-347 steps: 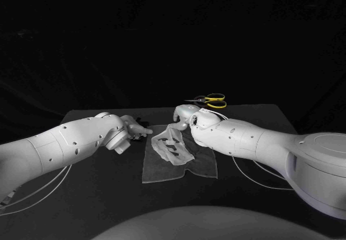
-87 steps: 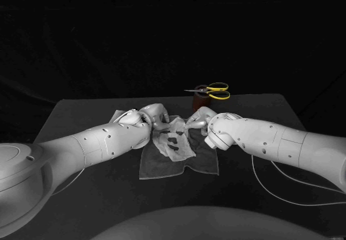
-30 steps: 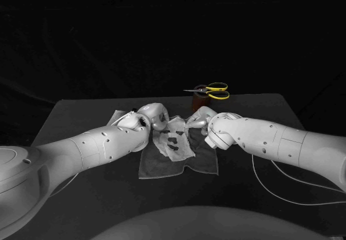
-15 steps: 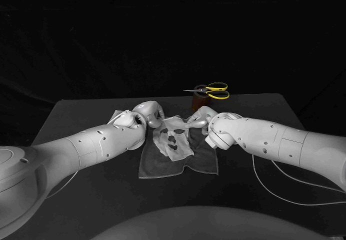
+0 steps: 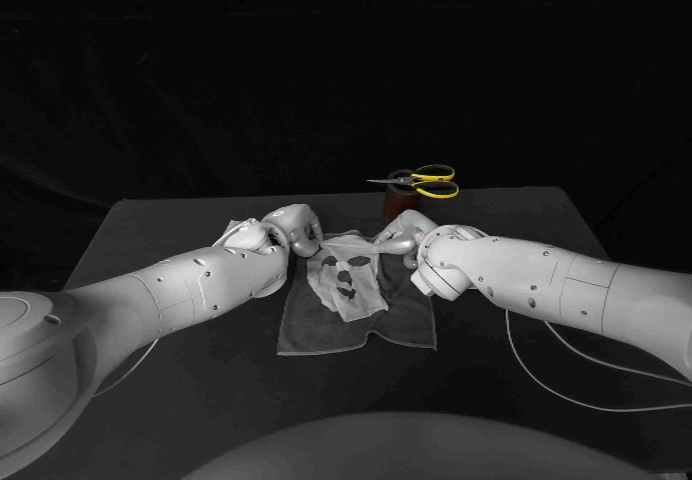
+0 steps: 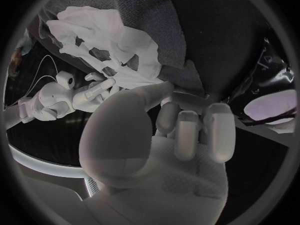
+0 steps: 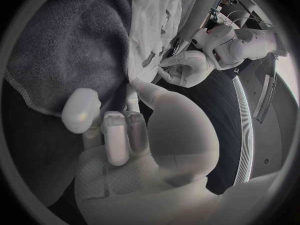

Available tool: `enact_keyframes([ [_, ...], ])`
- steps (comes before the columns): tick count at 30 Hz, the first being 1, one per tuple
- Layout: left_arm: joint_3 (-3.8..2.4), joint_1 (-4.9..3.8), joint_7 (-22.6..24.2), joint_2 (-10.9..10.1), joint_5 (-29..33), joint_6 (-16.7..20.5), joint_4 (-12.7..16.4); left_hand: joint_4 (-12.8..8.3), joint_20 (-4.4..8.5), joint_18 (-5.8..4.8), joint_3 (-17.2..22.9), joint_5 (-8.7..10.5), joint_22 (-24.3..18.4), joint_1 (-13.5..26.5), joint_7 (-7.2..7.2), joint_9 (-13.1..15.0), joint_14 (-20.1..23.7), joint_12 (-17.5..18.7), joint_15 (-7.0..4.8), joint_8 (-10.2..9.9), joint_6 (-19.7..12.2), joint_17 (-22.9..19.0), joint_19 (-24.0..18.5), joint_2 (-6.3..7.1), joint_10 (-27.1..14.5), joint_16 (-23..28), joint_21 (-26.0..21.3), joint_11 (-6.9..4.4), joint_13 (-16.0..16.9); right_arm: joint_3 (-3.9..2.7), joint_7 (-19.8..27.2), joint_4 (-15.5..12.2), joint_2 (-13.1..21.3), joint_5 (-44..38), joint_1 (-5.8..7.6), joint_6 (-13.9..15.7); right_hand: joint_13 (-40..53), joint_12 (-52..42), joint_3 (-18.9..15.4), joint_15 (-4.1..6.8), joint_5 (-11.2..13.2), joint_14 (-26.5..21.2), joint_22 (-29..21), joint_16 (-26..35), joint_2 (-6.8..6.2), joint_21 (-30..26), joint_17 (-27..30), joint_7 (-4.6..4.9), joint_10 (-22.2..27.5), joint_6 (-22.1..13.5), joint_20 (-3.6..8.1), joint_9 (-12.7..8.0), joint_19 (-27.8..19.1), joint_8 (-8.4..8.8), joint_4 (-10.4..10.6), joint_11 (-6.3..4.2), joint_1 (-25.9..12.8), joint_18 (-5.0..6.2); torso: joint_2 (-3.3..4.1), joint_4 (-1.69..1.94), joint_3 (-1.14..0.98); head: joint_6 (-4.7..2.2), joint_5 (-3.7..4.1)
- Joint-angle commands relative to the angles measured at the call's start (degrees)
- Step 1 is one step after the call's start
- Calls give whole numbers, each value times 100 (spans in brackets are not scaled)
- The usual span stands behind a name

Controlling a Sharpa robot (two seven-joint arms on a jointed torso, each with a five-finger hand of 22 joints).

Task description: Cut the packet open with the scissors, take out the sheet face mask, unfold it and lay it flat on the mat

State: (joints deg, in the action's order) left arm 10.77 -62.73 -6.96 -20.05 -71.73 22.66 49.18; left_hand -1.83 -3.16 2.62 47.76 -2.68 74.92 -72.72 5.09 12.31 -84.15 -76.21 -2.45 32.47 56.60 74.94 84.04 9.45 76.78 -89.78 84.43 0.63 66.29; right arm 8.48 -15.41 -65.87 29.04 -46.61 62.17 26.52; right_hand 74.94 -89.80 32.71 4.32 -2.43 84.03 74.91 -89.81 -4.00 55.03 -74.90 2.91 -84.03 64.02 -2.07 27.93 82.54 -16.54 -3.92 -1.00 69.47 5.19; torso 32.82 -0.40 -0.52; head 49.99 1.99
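Note:
The white sheet face mask (image 5: 346,279) with its eye and mouth holes lies spread over the grey mat (image 5: 398,325). My left hand (image 5: 289,231) pinches the mask's far left edge between thumb and fingers, and my right hand (image 5: 402,234) pinches its far right edge. From the left wrist, the mask (image 6: 105,37) hangs from my left hand (image 6: 172,127) over the mat (image 6: 172,20). The right wrist view has the mask (image 7: 153,15) leading from my right hand (image 7: 125,130) across the mat (image 7: 65,40). The yellow-handled scissors (image 5: 426,180) lie across the top of a brown holder (image 5: 394,206) behind.
A black and pale, shiny opened packet (image 5: 231,233) lies just left of my left hand, seen too in the left wrist view as the packet (image 6: 270,104). Bare black table (image 5: 173,360) lies to both sides of the mat and in front of it.
Over the last second my hands have drawn slightly apart, the left going left, and the mask's upper part has spread wider. Long before, my left hand was off to the left.

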Motion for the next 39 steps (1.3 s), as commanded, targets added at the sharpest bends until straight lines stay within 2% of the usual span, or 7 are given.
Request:
enact_keyframes([
  [1, 1, -4, 37, 11, 202, 51, -20, 3, 38, -81, 31, -20, 1012, 39, 13, 537, -585, 46, -31, 98, -53, 1506, 228, -37, -62, -22, -3, 9, -43, -2, 80, -20, 22, -115, 5, 145, 1506, -20, 37, 35, -35, 597, 778, -19, 63, -1, -1510, -5, -597, 35, 49, 255, -7, -14, 10, -42, -10, 30, 2, 2, -1, 1, 0],
  [14, -23, -16, 365, -56, 713, 487, 28, 42, 12, -74, 81, -17, 990, 123, 92, 597, -585, 208, 13, 51, -353, 1506, 212, -86, -182, -22, -29, 70, -267, -2, 101, -165, 185, -206, 4, 286, 1506, -20, 49, 36, -36, 597, 775, -19, 63, -15, -1510, -5, -597, 29, 50, 262, -11, -22, 7, -42, -22, 32, -1, 4, -4, 1, -1],
  [18, -33, -23, 520, -123, 929, 588, 88, 81, -91, -42, 9, -16, 891, 121, 278, 546, -585, 651, 149, -169, -739, 1506, 131, -101, -681, -22, -144, 229, -927, -2, 99, -216, 247, -223, 2, 310, 1506, -20, 51, 36, -36, 597, 775, -19, 61, -11, -1510, -6, -597, 28, 50, 263, -10, -24, 5, -42, -23, 32, -1, 1, -3, 1, -1],
  [26, -41, -29, 596, -237, 1081, 547, 180, 79, -191, 0, -8, -16, 779, 78, 386, 502, -585, 1059, 246, -313, -909, 1506, 34, -37, -1226, -22, -276, 332, -1556, -1, 84, -267, 323, -235, -5, 270, 1506, -20, 57, 36, -35, 597, 771, -19, 57, -30, -1510, -7, -597, 26, 50, 267, -15, -28, 0, -43, -26, 35, -3, 1, -1, 1, 7],
  [31, -42, -29, 620, -257, 1210, 413, 187, 176, -300, 70, -48, -17, 570, 172, 541, 394, -530, 1690, 368, -564, -1253, 1379, -144, 122, -2125, 36, -521, 473, -2517, 0, 79, -254, 295, -225, -10, 239, 1506, -20, 57, 36, -35, 597, 771, -19, 57, -30, -1510, -7, -597, 26, 50, 267, -15, -28, 0, -43, -26, 35, -3, 5, 3, 1, 3],
  [37, -42, -29, 774, -331, 1368, 313, 338, 199, -358, 107, -124, -17, 472, 167, 562, 347, -479, 1712, 410, -636, -1320, 1269, -231, 202, -2301, 85, -636, 506, -2618, 1, 96, -201, 228, -160, -13, 255, 1506, -20, 63, 37, -35, 597, 762, -19, 52, -74, -1510, -4, -597, 16, 51, 272, -26, -34, 1, -42, -46, 42, 0, -3, 1, 1, -11],
  [39, -51, -29, 864, -388, 1394, 285, 433, 155, -356, 140, -131, -17, 387, 104, 486, 358, -419, 1745, 385, -593, -1243, 1143, -307, 213, -2382, 142, -736, 459, -2665, 2, 166, -192, 221, -88, -13, 221, 1506, -20, 67, 5, -34, 597, 717, -19, 23, -278, -1510, 56, -597, -212, 39, 258, -85, 47, 9, 5, -133, 68, 0, -5, 1, 1, -4],
])
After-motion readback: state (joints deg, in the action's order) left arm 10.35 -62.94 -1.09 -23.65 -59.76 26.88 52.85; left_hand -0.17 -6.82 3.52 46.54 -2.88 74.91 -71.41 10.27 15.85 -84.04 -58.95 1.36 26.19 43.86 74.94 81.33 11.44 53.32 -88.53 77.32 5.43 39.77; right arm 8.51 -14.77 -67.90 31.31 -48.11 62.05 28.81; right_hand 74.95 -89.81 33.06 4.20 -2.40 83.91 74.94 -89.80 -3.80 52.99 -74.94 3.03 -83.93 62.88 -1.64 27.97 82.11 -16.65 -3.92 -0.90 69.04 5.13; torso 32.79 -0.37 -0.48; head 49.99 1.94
